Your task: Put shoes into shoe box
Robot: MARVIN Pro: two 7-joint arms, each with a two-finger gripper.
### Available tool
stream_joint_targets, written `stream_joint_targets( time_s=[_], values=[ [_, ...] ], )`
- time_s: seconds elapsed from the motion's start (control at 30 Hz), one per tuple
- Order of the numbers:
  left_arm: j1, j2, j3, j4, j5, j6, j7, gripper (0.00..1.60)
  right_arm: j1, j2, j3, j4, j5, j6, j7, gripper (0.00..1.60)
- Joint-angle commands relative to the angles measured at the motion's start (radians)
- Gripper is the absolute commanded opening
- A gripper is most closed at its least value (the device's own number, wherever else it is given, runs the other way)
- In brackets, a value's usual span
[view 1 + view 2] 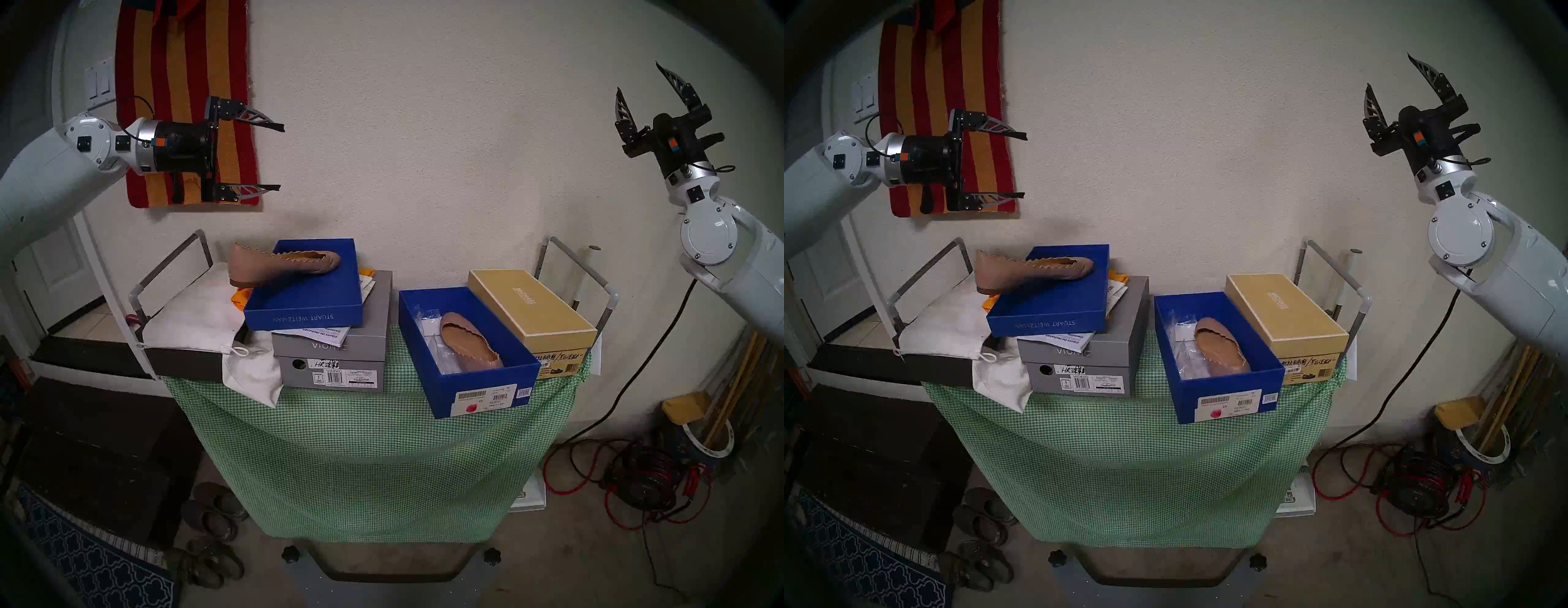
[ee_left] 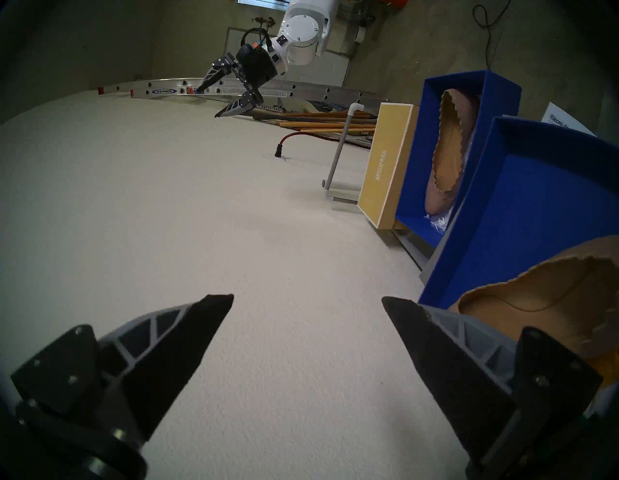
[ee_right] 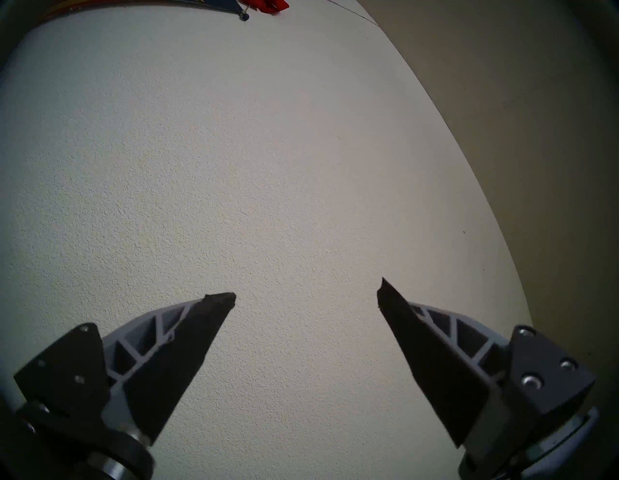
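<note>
One beige-pink flat shoe (image 1: pixel 469 339) (image 1: pixel 1221 348) (image 2: pixel 449 154) lies inside the deep blue shoe box (image 1: pixel 483 384) (image 1: pixel 1229 392) (image 2: pixel 418 161) on the table's right half, beside crumpled clear plastic. The other shoe (image 1: pixel 280 263) (image 1: pixel 1030 269) (image 2: pixel 536 298) rests across the shallow blue lid (image 1: pixel 305 297) (image 1: pixel 1047 305), heel overhanging its left edge. My left gripper (image 1: pixel 280 157) (image 1: pixel 1025 165) (image 2: pixel 307 298) hangs open and empty high above that shoe, pointing right. My right gripper (image 1: pixel 636 78) (image 1: pixel 1388 72) (image 3: pixel 306 291) is raised at the far right, open and empty, facing the wall.
The lid sits on a grey VIONIC box (image 1: pixel 335 352) with papers. A tan box (image 1: pixel 530 310) stands right of the blue box. A dark box with white cloth (image 1: pixel 191 322) is on the left. Metal rails (image 1: pixel 581 271) flank the green-checked table (image 1: pixel 365 446).
</note>
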Motion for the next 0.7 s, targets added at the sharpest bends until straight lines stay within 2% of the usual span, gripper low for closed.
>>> stream_joint_targets(
  time_s=[0.0, 0.67],
  values=[
    [-0.029, 0.026, 0.037, -0.008, 0.013, 0.001, -0.101, 1.6, 0.0, -0.002, 0.005, -0.004, 0.001, 0.018, -0.025, 1.6],
    [-0.087, 0.044, 0.154, -0.092, 0.042, 0.001, -0.101, 1.6, -0.013, -0.004, 0.01, -0.018, -0.006, 0.061, -0.07, 1.6]
  ],
)
